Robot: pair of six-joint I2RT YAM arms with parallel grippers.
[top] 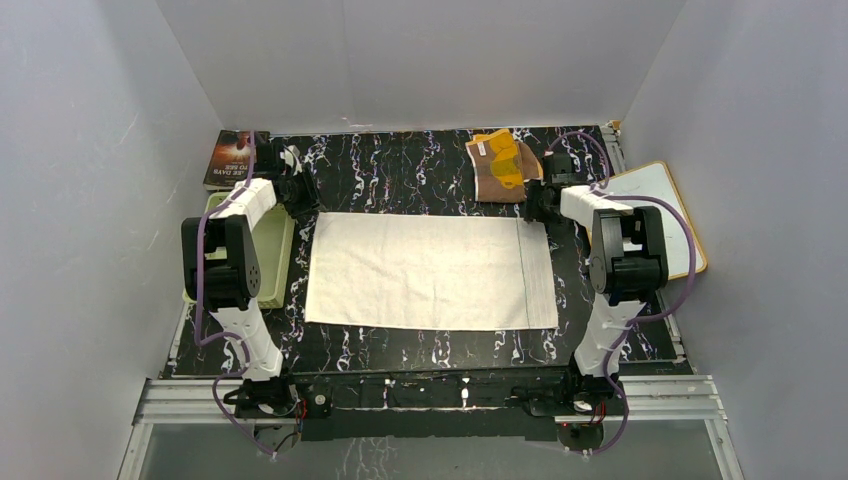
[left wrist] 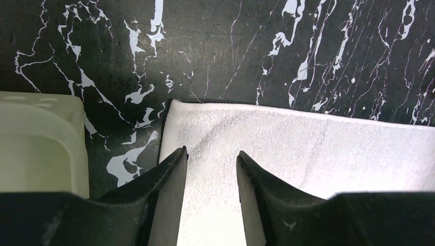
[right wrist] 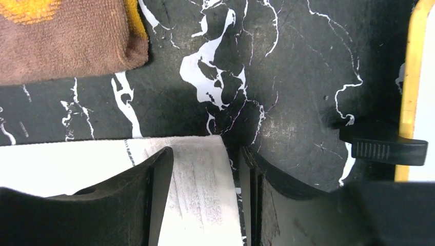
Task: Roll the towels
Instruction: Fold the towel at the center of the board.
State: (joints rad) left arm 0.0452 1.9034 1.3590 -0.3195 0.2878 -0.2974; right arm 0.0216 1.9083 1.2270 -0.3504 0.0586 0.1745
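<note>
Book (top: 228,158) (title unreadable) lies beyond cream towel (top: 430,270).

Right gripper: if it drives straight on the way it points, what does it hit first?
Most likely the far right corner of the cream towel. The open right gripper straddles that corner, with the bare black marbled table just outside it. Its height above the cloth is unclear.

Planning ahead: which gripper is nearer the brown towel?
Right. The right gripper is over the far right corner of the white towel, near the brown towel; the left gripper over its far left corner.
</note>
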